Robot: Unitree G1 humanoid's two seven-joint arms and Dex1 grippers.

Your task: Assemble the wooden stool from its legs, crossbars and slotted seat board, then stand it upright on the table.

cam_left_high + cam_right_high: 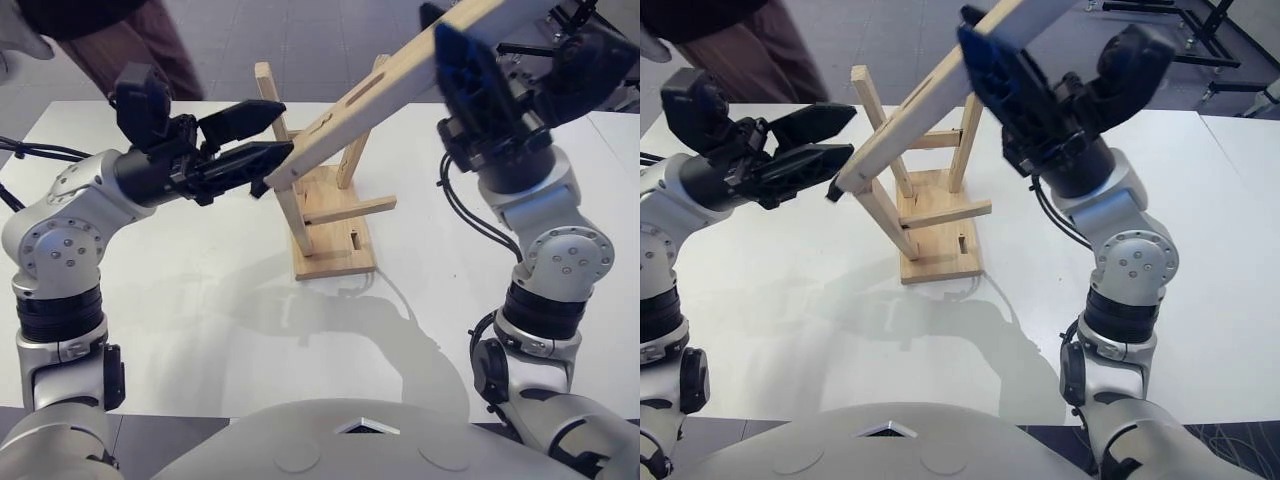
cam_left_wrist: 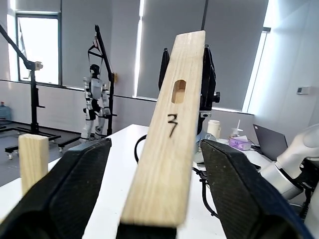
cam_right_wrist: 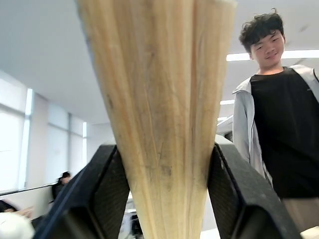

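White desk (image 1: 150, 300), large room with grey blinds behind. Item one, part-built stool: base board (image 1: 335, 262) flat on the desk near its middle, two legs (image 1: 293, 210) rising from it, one crossbar (image 1: 350, 210) between them and another low by the base board. Item two, slotted piece (image 1: 400, 78): a long wooden bar with cut-outs along its face, by its look a further leg. It is carried in the air on a slant, the high end toward the robot's right, the low end above the part-built stool and crossing in front of the nearer leg. Item three, right gripper (image 3: 164, 149): clamped on the upper stretch of the slotted piece, a finger pressed to each side. Item four, left gripper (image 1: 848, 130): spread wide, holding nothing. The low end of the slotted piece sits between its fingers (image 2: 75, 174), with a gap showing on either side. Step in hand, as judged: leaving the piece to the right gripper alone before it is fitted to the stool. Next move calls for the right gripper to draw the piece up and away from the stool without knocking the standing legs. Which joint it is meant for cannot be told.
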